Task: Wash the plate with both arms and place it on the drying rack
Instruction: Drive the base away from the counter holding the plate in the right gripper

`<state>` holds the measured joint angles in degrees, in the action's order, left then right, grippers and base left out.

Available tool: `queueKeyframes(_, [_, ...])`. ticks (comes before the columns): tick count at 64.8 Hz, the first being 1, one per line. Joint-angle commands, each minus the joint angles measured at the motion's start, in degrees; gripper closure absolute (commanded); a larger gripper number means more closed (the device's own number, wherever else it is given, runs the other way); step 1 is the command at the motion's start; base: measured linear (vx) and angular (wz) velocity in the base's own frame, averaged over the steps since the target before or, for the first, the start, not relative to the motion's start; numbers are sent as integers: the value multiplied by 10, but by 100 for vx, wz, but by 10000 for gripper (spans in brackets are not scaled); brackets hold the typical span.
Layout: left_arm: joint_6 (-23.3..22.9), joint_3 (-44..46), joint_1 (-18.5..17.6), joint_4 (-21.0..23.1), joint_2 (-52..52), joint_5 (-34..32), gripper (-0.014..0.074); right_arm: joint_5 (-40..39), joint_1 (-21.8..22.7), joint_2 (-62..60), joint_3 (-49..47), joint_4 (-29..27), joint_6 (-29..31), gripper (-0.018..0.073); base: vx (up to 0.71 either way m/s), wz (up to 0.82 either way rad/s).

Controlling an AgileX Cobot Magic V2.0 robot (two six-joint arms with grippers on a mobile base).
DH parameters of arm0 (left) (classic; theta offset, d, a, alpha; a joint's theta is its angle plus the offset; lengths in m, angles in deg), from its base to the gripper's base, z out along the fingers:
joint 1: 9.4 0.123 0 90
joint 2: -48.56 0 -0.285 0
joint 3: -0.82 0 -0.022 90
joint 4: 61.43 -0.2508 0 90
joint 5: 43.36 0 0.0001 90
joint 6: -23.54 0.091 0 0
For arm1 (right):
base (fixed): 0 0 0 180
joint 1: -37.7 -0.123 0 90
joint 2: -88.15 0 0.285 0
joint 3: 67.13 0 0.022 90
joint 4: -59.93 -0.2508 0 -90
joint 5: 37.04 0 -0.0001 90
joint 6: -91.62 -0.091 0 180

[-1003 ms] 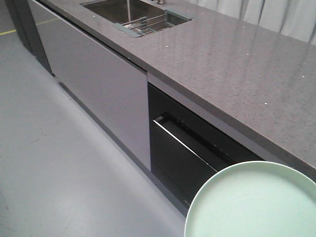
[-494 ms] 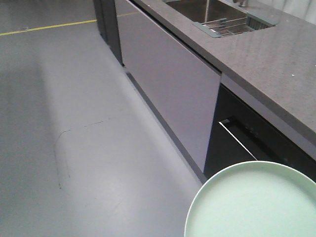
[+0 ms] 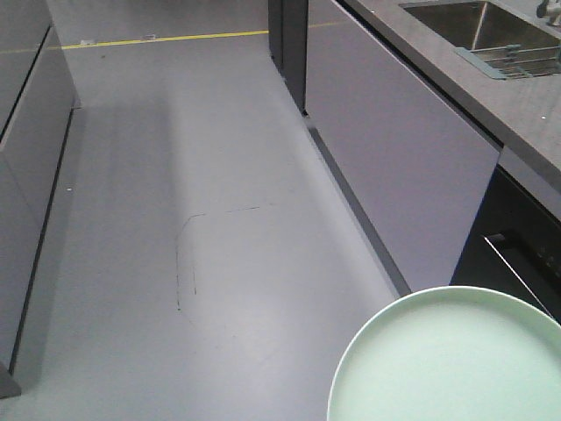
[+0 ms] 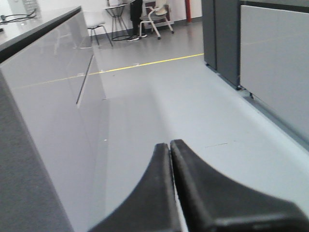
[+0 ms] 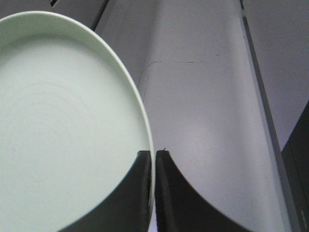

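Observation:
The pale mint-green plate (image 3: pixel 447 360) fills the lower right of the front view and the left half of the right wrist view (image 5: pixel 63 121). My right gripper (image 5: pixel 153 153) is shut on the plate's rim, one black finger on each face. My left gripper (image 4: pixel 170 144) is shut with nothing between its fingers, hanging over grey floor. The drying rack (image 3: pixel 517 57) sits at the sink's near end, at the top right of the front view, far from the plate.
A grey countertop (image 3: pixel 508 114) with a steel sink (image 3: pixel 456 22) runs along the right, above pale cabinet fronts (image 3: pixel 394 149) and a dark oven (image 3: pixel 521 254). Another cabinet run (image 4: pixel 43 111) stands on the left. A yellow floor line (image 3: pixel 166 39) crosses the far aisle; chairs (image 4: pixel 157 14) stand beyond.
The front view has swung left: counter, sink and drying rack slid toward the right edge and more floor appears. The plate keeps its place in the frame.

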<state>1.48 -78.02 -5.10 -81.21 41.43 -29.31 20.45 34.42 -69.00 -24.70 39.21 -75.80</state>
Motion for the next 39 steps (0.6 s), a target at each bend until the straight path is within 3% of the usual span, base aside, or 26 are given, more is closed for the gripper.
queueKeyframes(1, [-4, 16, 0, -3, 9, -36, 603, -38, 2, 7, -13, -9, -1, 561, 1, 28])
queueKeyframes(39, [-4, 16, 0, -3, 9, -36, 603, -38, 2, 7, -13, -9, -1, 561, 6, 30])
